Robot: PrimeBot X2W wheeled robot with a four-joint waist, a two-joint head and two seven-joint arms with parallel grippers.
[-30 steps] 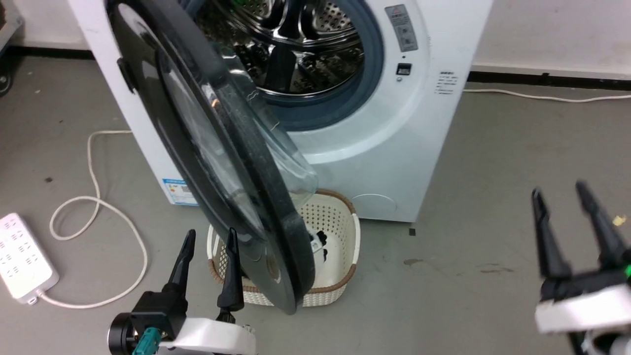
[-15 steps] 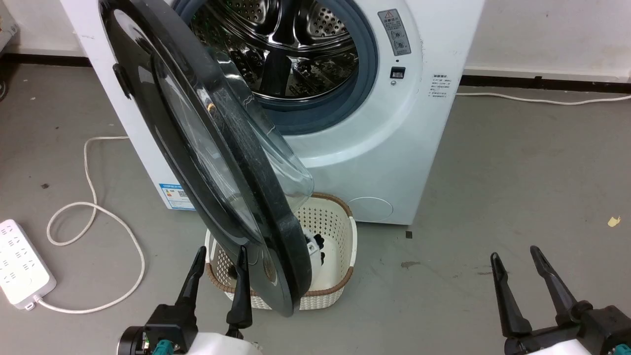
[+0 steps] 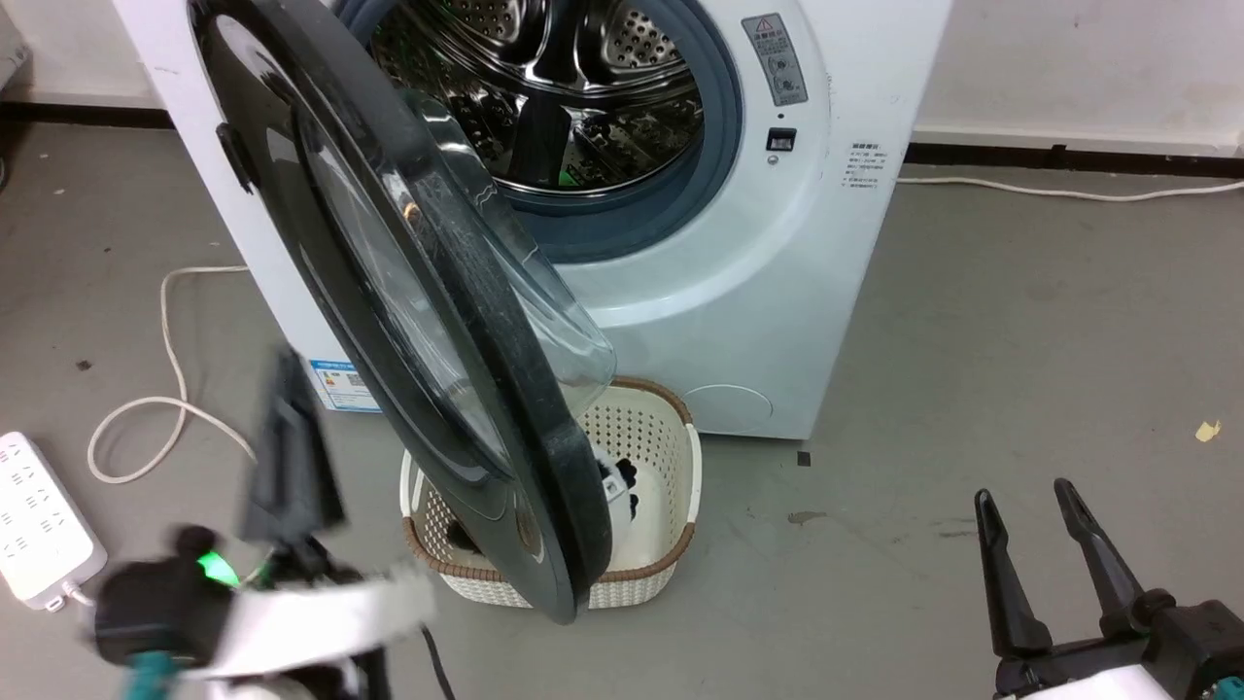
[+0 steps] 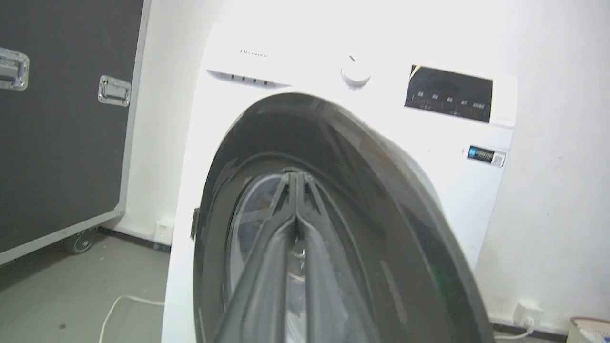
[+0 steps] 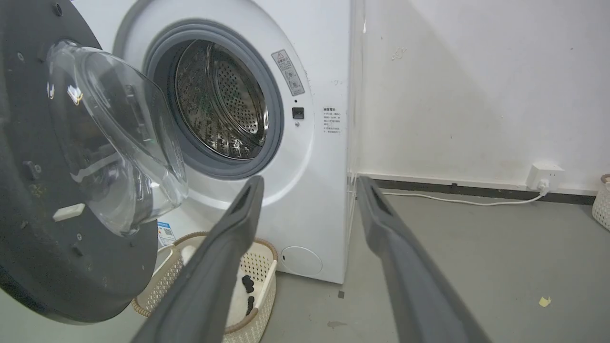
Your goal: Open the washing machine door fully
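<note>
The washing machine door (image 3: 544, 428) stands partly open, its black rim and clear glass bowl (image 3: 544, 331) swung out toward me from the white washing machine (image 3: 777, 292). My left gripper (image 3: 284, 369) is shut and empty, blurred, to the left of the door's lower edge and apart from it. In the left wrist view its fingers (image 4: 296, 177) press together, pointing at the door's outer face (image 4: 381, 200). Low at the right, my right gripper (image 3: 1035, 496) is open and holds nothing. Its fingers (image 5: 310, 183) frame the machine's front; the door's inner side (image 5: 28, 190) and the steel drum (image 5: 219, 100) show there.
A cream basket (image 3: 661, 418) sits on the floor under the door's lower edge. A white power strip (image 3: 39, 506) and its looping cable (image 3: 165, 321) lie at the left. A black wheeled case (image 4: 62, 119) stands left of the machine. A wall socket (image 5: 543, 174) is at the right.
My left gripper has shut and swung left, away from the door's lower edge, and is blurred with motion. The right gripper came down earlier and now holds still. The door has barely moved.
</note>
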